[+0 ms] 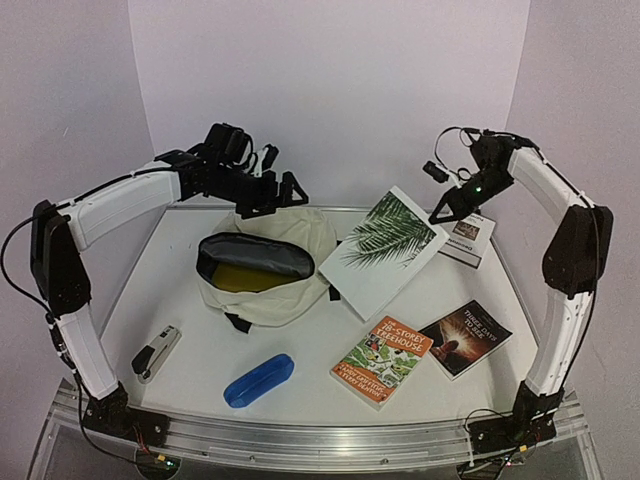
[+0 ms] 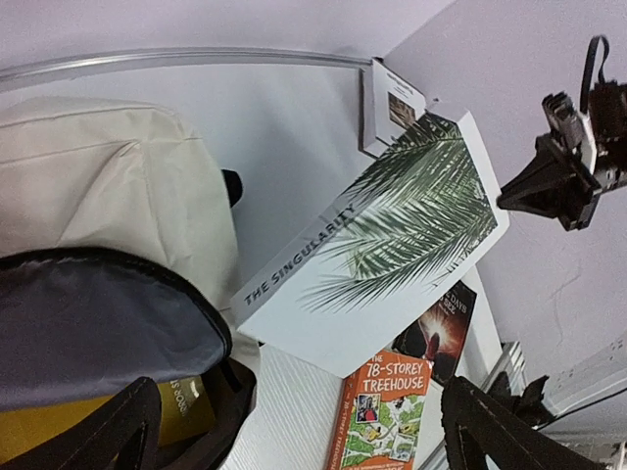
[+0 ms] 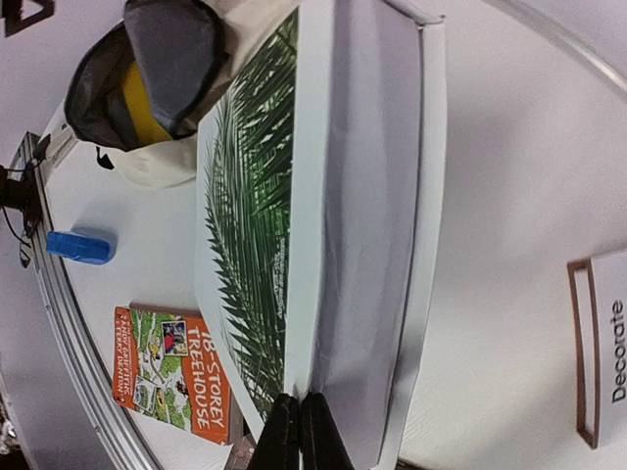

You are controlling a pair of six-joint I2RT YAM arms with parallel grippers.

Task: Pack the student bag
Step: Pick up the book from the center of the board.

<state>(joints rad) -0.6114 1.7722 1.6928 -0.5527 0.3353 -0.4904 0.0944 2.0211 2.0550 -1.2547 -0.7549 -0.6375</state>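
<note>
The cream student bag (image 1: 300, 235) lies open at the middle left, with a yellow book (image 1: 243, 278) in its dark mouth. It also shows in the left wrist view (image 2: 108, 186). My left gripper (image 1: 280, 192) hovers above the bag's far rim, open and empty (image 2: 294, 441). My right gripper (image 1: 440, 213) is shut on the cover edge of a white palm-leaf book (image 1: 385, 250). It holds the book tilted up beside the bag's right side. In the right wrist view the fingers (image 3: 299, 431) pinch the cover while the pages (image 3: 367, 196) hang apart.
An orange "78-Storey Treehouse" book (image 1: 382, 360) and a dark book (image 1: 465, 337) lie at the front right. A white "Decorate" book (image 1: 468, 238) lies at the back right. A blue pencil case (image 1: 259, 380) and a stapler (image 1: 157, 352) lie at the front left.
</note>
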